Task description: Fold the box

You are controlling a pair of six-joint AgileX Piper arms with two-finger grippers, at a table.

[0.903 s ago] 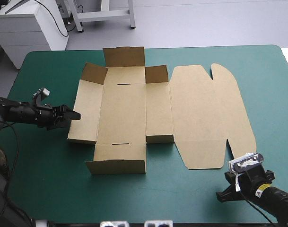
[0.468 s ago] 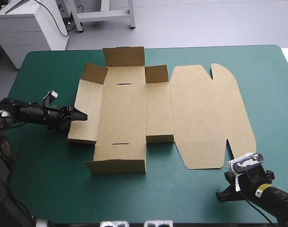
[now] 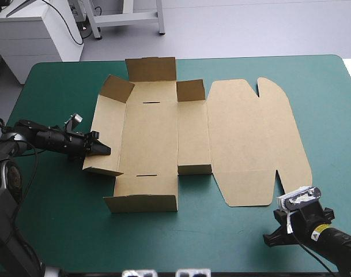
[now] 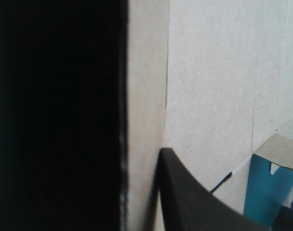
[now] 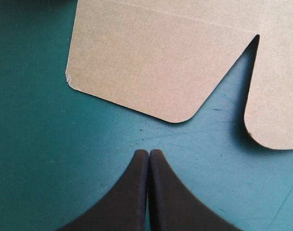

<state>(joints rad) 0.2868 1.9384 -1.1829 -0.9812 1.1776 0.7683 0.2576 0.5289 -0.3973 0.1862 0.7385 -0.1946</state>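
Left tool (image 3: 100,149): all but closed on the box (image 3: 152,138), with the edge of the left wall panel (image 3: 109,135) between its tips. I see that panel tilted slightly off the counter (image 3: 54,219). Ahead of this tool the sheet runs lengthwise, base first, then lid (image 3: 256,144). The panel's fold line lies crosswise to the tool. I judge the next move to be a lift about that crease. Right tool (image 5: 148,153): fully closed and empty, just short of the lid's rounded corner, well apart from the panel.

no legible text or numbers, small yellow sticker (image 3: 317,234) on the right arm (image 3: 336,245), too small to read
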